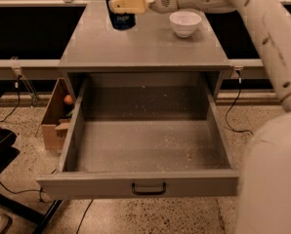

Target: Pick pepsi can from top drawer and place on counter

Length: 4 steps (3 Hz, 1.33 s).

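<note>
Gripper (122, 4): top of view, above the counter's (135, 48) rear, fingers clamped on the can (121, 20).
Can: upright, left of the bowl (185, 22); contact with the counter unclear.
Bowl: white, counter's rear right.
Drawer (135, 184): pulled open below the counter.
Box (51, 116): beside the drawer's left wall.

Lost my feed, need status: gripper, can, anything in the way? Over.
Status: gripper shut on can, over far counter. Can clear of drawer, not yet released. White bowl beside it, apart.
</note>
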### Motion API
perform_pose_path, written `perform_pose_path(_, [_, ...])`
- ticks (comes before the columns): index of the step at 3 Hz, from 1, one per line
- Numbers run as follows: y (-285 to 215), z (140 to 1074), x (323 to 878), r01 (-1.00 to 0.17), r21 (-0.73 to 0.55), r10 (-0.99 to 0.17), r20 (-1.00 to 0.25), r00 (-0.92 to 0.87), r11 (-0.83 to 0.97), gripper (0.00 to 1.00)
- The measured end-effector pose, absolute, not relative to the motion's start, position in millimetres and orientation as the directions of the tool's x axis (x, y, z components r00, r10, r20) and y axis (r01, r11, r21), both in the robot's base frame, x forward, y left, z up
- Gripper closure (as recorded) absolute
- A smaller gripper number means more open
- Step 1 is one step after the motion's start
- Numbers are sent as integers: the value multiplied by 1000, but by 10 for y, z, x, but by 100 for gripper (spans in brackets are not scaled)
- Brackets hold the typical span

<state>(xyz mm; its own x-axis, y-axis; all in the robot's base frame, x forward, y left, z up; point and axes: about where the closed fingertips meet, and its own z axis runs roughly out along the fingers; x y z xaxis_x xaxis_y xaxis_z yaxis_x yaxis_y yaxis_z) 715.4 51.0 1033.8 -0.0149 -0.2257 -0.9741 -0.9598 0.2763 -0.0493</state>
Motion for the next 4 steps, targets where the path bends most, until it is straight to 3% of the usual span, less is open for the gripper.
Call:
perform_pose_path(1, [669, 10352, 7482, -952, -50, -208, -978, -15, 302, 100])
perform_pose_path(4, [1250, 8921, 8209, -935, -40, -184, -983, -28, 354, 100])
